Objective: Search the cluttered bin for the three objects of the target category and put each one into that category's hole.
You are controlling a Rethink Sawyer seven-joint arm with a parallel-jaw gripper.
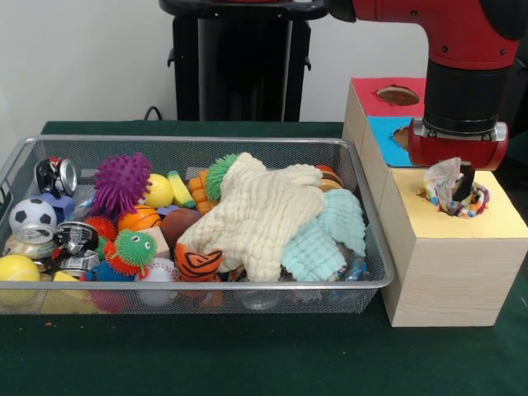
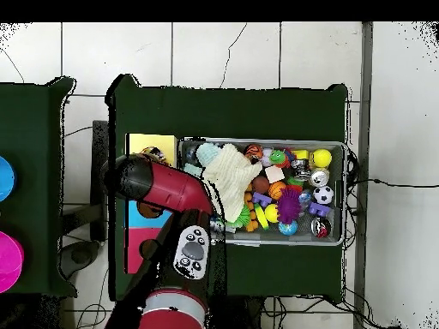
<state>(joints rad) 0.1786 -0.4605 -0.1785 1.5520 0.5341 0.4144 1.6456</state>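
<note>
We see the red and black arm cut off at the top edge; its gripper fingers reach down into the yellow-topped box's round hole, in front of polka-dot white cloth.

From my remote station I see a plain white wall behind the dark green cloth-covered table. Overhead, pale square floor tiles spread beneath; a second green table sits at nine o'clock.

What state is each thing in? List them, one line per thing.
gripper: down at the yellow-topped hole, open or shut unclear.
polka-dot cloth: bunched, partly in the yellow-topped hole.
cream waffle cloth: spread on top of the toys.
mint-green waffle cloth: partly under the cream one.
wire bin: full.
</note>
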